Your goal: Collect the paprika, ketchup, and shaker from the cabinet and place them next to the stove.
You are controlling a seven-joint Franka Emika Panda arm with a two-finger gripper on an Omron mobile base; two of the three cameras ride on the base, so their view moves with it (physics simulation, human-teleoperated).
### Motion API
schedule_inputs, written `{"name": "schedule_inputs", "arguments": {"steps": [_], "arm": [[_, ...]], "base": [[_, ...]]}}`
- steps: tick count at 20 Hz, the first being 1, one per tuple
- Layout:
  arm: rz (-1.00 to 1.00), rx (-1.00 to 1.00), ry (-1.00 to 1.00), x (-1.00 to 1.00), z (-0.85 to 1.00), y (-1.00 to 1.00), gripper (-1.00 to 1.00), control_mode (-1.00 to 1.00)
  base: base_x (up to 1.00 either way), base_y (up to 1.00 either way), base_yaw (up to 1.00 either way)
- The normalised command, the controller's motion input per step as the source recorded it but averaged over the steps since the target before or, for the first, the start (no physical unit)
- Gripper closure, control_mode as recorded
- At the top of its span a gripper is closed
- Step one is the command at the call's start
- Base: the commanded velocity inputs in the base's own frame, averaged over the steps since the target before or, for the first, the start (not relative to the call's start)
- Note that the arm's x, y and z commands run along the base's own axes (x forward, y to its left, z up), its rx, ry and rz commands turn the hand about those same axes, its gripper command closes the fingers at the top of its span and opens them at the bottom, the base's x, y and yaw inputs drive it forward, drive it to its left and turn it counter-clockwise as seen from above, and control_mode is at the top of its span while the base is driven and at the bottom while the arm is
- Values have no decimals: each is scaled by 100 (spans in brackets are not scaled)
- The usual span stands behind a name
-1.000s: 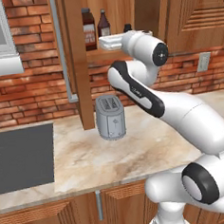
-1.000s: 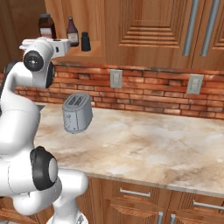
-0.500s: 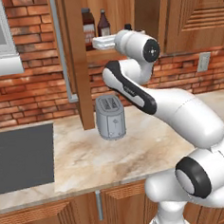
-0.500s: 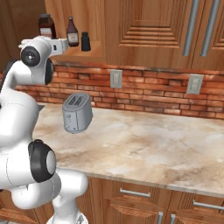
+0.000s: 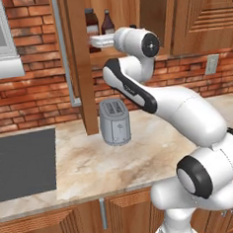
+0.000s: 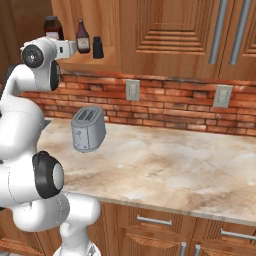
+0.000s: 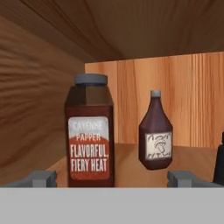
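Note:
On the shelf of the open cabinet (image 6: 107, 62) stand three items. The paprika (image 7: 89, 131), a wide dark red jar with a grey cap, is nearest and just left of centre in the hand view. The ketchup (image 7: 155, 136) bottle stands farther back to its right, and the black shaker (image 7: 220, 165) shows at the right edge. My gripper (image 7: 113, 179) is open at shelf height, its fingertips (image 7: 41, 178) spread wide in front of the jar without touching it. From the right base camera I see the paprika (image 6: 51, 25), ketchup (image 6: 82, 37), shaker (image 6: 98, 48) and gripper (image 6: 74, 47).
A silver toaster (image 5: 114, 122) stands on the marble counter (image 5: 141, 156) below the cabinet. The black stove (image 5: 23, 163) lies to the left. The cabinet's open door (image 5: 79, 62) hangs just left of my hand. Wall outlets (image 6: 132, 90) sit on the brick backsplash.
My hand has moved a little closer to the cabinet shelf and a little higher. The jaws stayed open and the three items have not moved.

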Motion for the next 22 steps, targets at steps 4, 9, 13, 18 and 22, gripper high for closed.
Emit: {"name": "schedule_inputs", "arguments": {"steps": [4, 9, 13, 18, 22], "arm": [[0, 0, 0, 11, 3, 19, -100, -100], [0, 0, 0, 19, 0, 17, -100, -100], [0, 0, 0, 23, 0, 13, -100, -100], [0, 0, 0, 20, 0, 8, -100, -100], [0, 0, 0, 17, 0, 4, -100, -100]], "base": [[0, 0, 0], [0, 0, 0], [0, 0, 0], [0, 0, 0], [0, 0, 0]]}}
